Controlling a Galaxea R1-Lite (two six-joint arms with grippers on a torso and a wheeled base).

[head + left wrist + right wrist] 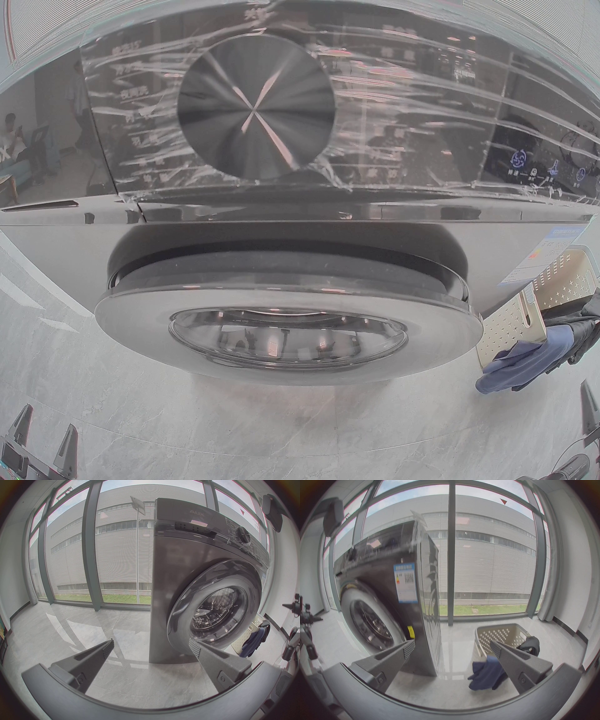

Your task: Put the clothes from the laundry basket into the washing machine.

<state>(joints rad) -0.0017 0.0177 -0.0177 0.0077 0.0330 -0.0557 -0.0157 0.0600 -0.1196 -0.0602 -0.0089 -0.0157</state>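
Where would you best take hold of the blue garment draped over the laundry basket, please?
Probably at the bunched fold of the blue garment hanging outside the rim of the laundry basket. Bring the open right pincer in from the floor side: the fold is thick there and away from the dark garment.

The head view's right edge cuts off the laundry basket [565, 281] and the dark garment [584, 325] on it. A blue garment [525, 362] draped over the rim hides part of it. Reflections on the washing machine's [375, 244] door glass [287, 337] veil what lies behind. The bottom edge cuts the left hand [47, 422] off behind its fingers. In the right wrist view, a finger [518, 664] of the right hand [451, 644] covers part of the basket.
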